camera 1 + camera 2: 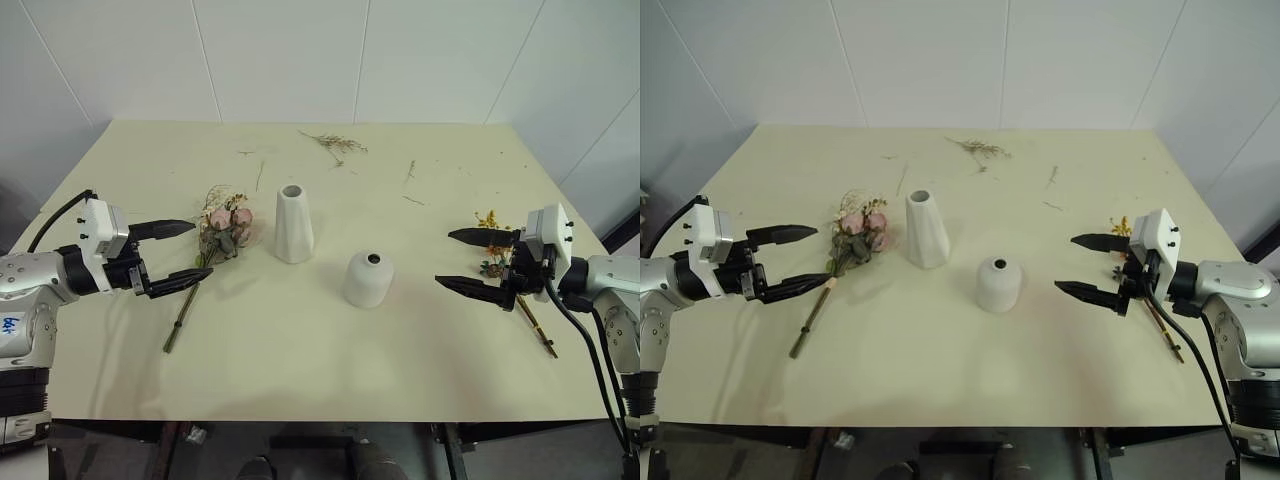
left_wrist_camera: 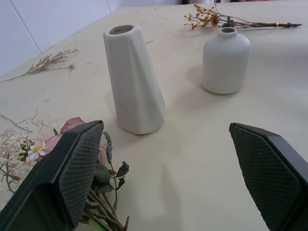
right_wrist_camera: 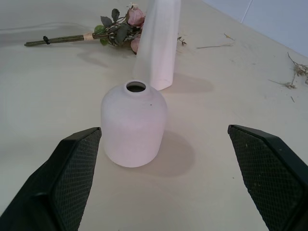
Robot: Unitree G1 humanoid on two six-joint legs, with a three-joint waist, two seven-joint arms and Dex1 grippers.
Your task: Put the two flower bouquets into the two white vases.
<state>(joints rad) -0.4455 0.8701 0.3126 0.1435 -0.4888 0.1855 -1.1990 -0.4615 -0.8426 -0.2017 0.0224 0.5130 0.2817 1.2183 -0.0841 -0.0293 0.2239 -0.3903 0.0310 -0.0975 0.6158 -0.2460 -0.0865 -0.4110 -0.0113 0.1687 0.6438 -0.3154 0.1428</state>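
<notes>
Both vases stand upright mid-worktop [image 1: 300, 380]: the tall tapered vase [image 1: 293, 224] and, to its right and nearer the robot, the rounded vase [image 1: 368, 279]. The rose bouquet [image 1: 222, 232] lies just left of the tall vase; the yellow-orange spray [image 1: 495, 250] lies well right of it. Left gripper [image 1: 178, 254] and right gripper [image 1: 474, 261] have jaws wide open, holding nothing.

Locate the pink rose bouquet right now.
The pink rose bouquet lies on the table's left side, just left of the tall vase, beside the open left gripper.
</notes>
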